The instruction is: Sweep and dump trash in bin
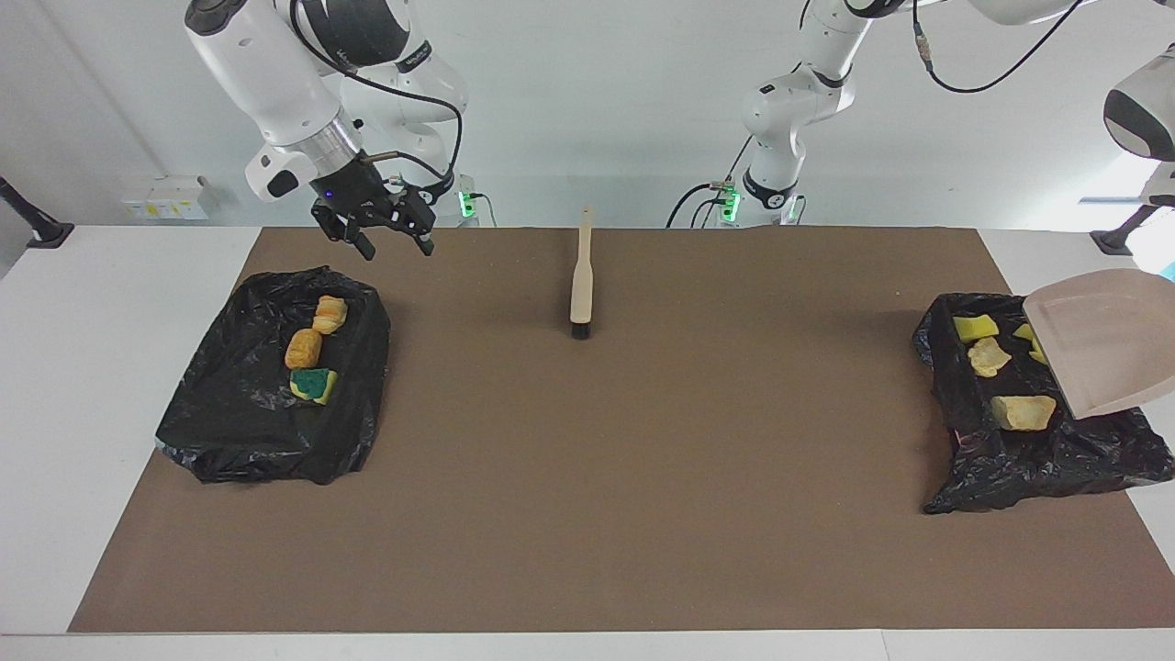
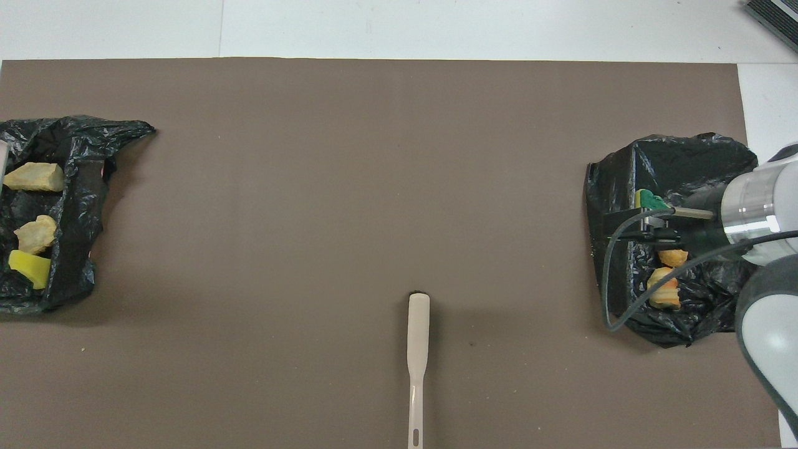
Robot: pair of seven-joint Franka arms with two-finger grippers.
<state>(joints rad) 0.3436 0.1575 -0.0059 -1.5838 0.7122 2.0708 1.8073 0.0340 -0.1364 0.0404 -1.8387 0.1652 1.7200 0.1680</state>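
The trash lies in two black-bag-lined bins. The bin at the right arm's end holds two bread chunks and a green-yellow sponge. The bin at the left arm's end holds a yellow sponge and tan chunks. My right gripper is open and empty, in the air over its bin. A beige dustpan tilts over the other bin, its handle out of view. My left gripper is out of view.
A beige brush lies on the brown mat midway between the bins, near the robots; it also shows in the overhead view. The right arm's wrist hangs over its bin. The other bin is at the mat's edge.
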